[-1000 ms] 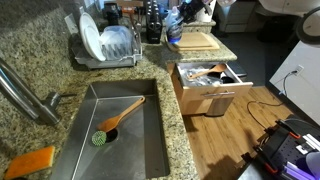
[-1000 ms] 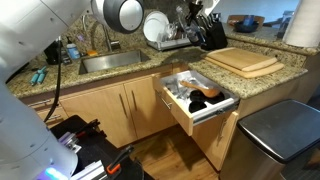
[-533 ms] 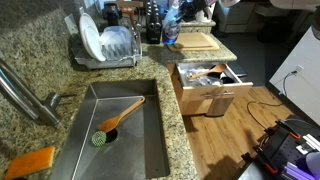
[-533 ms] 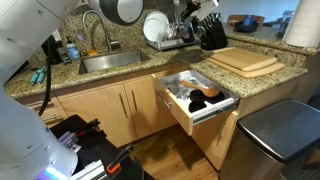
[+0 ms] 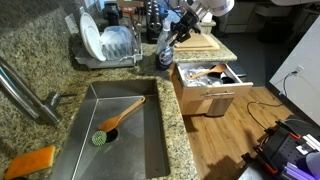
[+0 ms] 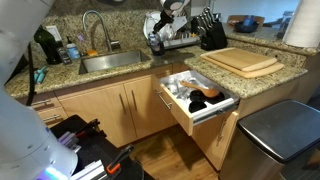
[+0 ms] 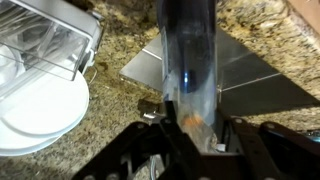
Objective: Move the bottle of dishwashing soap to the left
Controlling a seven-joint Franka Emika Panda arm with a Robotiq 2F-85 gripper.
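The bottle of dishwashing soap (image 7: 190, 60) is a slim translucent dark bottle with a bluish tint. It fills the middle of the wrist view, standing between my fingers. My gripper (image 7: 195, 135) is shut on its upper part. In an exterior view the gripper (image 5: 176, 33) holds the bottle (image 5: 168, 46) above the granite counter, between the dish rack and the cutting board. In the other exterior view the gripper (image 6: 160, 24) and the bottle (image 6: 153, 42) hang just in front of the dish rack. The bottle's base is visible below the fingers.
The dish rack with white plates (image 5: 105, 45) (image 6: 178, 40) (image 7: 35, 60) stands close by. Also in view are a steel sink (image 5: 150, 140) with a green-headed brush (image 5: 113, 121), a wooden cutting board (image 5: 197, 42) (image 6: 243, 60), an open drawer (image 5: 208, 88) (image 6: 195, 97), black containers (image 5: 150, 25) and a knife block (image 6: 212, 33).
My gripper has carried the bottle from the back by the cutting board toward the dish rack and sink. It now sits lower and nearer the sink corner.
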